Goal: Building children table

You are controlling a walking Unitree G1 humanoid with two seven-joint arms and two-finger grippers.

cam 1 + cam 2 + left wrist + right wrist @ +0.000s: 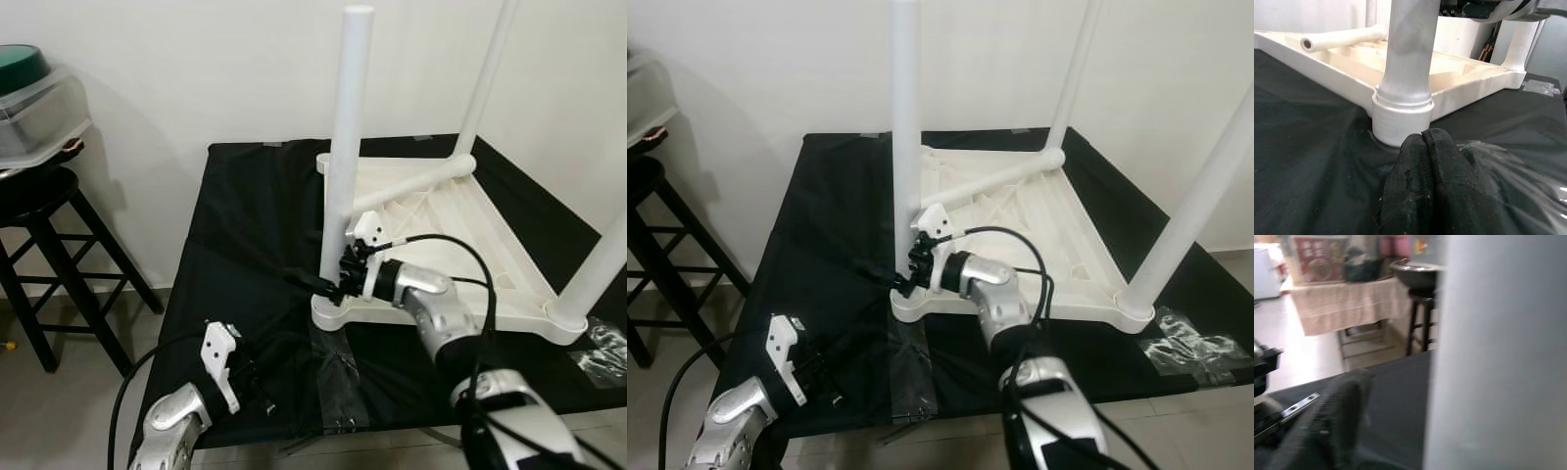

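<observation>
**Watch the near leg: a sideways push could tilt it in its socket**

Your children's table top [460,235] lies upside down on the black-covered desk [245,225]. The near leg [345,147] stands upright in the corner socket [1400,115] closest to you, two more legs [487,73] rise from other corners, and a fourth leg [416,176] lies loose across the underside ribs.

Your right gripper [333,287] is beside the lower part of the near leg, well above the socket. Its fingers sit against the leg, but you cannot tell from these views whether they are clamped on it or merely beside it; the right wrist view is blurred, with the leg [1498,352] very close.

Your left gripper [1425,186] rests low over the desk, just in front of that same socket, its fingers [1442,161] pressed together and holding nothing.

Likely risks:
- Pushing sideways instead of straight down may cock the leg or skid the whole top over the slippery cover.
- The clear plastic [1508,166] beside the socket could snag your left fingers.
- The loose leg may roll off the ribs if the top jolts.
</observation>
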